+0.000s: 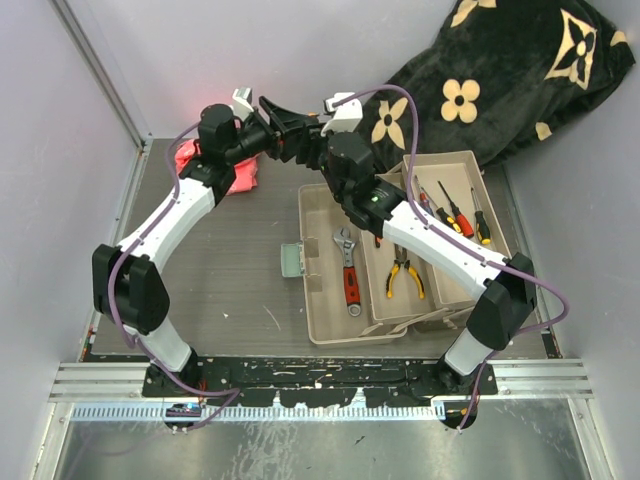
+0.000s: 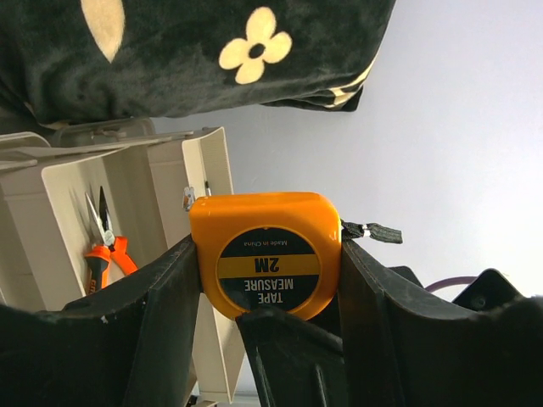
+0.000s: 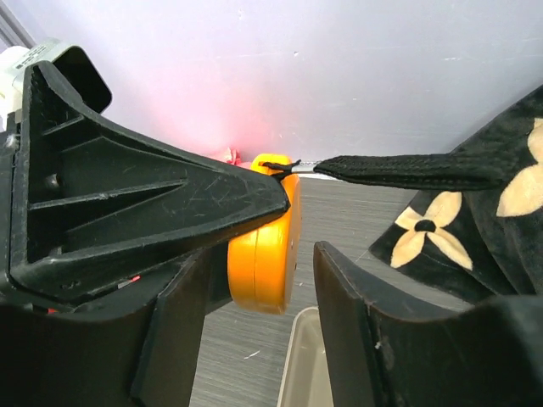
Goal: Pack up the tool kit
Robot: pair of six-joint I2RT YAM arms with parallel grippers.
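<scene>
Black fingers (image 2: pixel 161 314) of the left hand (image 2: pixel 267 248) pinch the orange tape measure (image 2: pixel 265 254) by its sides, in the air beyond the far end of the open toolbox (image 1: pixel 322 335); the right hand (image 3: pixel 265 254) stands spread around it, a gap showing on one side. In the trays lie a red wrench (image 1: pixel 349 270), pliers (image 1: pixel 403 275) and screwdrivers (image 1: pixel 455 210), the flowered blanket (image 1: pixel 500 80) behind

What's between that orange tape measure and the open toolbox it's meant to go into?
The right arm stretches over the toolbox; the right tool flanks the tape measure, held by the left tool beyond the box's far corner. Nothing else visible.
</scene>
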